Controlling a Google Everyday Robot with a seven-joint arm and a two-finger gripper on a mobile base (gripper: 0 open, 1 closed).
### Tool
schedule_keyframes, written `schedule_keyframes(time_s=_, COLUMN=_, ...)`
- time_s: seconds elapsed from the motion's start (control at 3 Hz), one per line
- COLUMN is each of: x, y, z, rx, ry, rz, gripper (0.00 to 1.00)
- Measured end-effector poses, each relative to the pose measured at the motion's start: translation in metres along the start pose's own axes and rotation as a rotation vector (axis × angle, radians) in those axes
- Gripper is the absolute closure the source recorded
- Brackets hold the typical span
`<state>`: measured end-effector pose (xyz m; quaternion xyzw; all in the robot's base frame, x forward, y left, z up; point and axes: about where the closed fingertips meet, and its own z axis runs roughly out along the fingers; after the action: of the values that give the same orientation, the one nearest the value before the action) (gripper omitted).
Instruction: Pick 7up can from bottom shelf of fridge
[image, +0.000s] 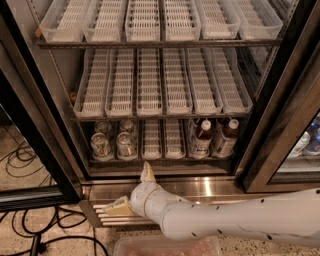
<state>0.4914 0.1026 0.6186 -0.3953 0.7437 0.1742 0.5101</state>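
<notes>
The fridge (45, 125) stands open in front of me. Its bottom shelf (160, 161) holds white slotted trays. Several small cans stand in the two left lanes. The front left one, the 7up can (100, 146), is pale with a reddish spot, and a similar can (125, 145) stands beside it. My gripper (132, 190) is below and just in front of the shelf, over the steel base grille. It is open and empty: one beige fingertip (146, 172) points up toward the shelf edge and the other fingertip (118, 206) points left.
Two dark bottles with white caps (202, 138) (225, 137) stand in the right lanes of the bottom shelf. The upper shelves (160, 112) hold only white trays. The black door frame (280, 120) is at the right, and cables (20, 155) lie on the floor at the left.
</notes>
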Motion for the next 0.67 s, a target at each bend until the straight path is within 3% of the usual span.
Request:
schedule_keyframes(time_s=0.33, x=-0.025, y=-0.022, z=0.015, rx=0.108, ry=-0.095, rz=0.006, gripper=0.00)
schedule_keyframes(time_s=0.67, x=-0.030, y=-0.033, z=0.013, rx=0.148, ry=-0.116, rz=0.008, gripper=0.00)
